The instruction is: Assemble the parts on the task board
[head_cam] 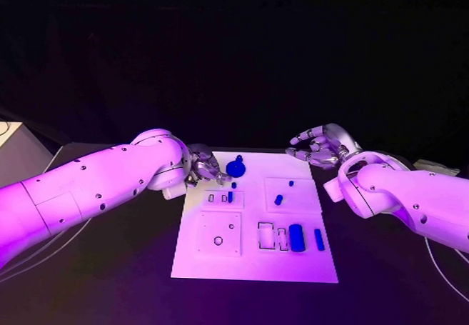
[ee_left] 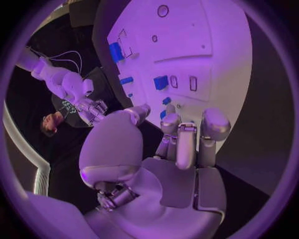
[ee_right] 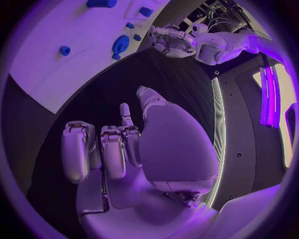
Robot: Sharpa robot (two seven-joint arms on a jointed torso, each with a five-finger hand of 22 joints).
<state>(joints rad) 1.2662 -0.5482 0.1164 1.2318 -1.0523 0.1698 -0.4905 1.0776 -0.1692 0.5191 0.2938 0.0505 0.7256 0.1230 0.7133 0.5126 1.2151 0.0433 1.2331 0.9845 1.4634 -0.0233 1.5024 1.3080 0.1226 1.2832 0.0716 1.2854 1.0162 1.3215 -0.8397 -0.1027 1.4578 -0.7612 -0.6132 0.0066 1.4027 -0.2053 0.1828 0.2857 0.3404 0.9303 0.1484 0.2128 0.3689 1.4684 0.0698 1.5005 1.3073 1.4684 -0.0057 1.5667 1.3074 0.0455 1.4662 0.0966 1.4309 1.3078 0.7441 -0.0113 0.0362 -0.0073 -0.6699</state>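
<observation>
Black table [head_cam: 118, 273] is lying bare around the white task board [head_cam: 254, 267] at frame centre, leaving both arms open room at the sides. Left hand [head_cam: 203, 167], fingers apart and holding nothing, is hovering at the board's upper-left edge beside the round blue part [head_cam: 236, 167], and could be knocking it or the small blue parts [head_cam: 279, 200] nearby. Right hand [head_cam: 319, 146] is hanging off the upper-right corner, loosely curled and holding nothing.

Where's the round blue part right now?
In the head view, the round blue part sits at the task board's far left corner, beside the left hand.
</observation>
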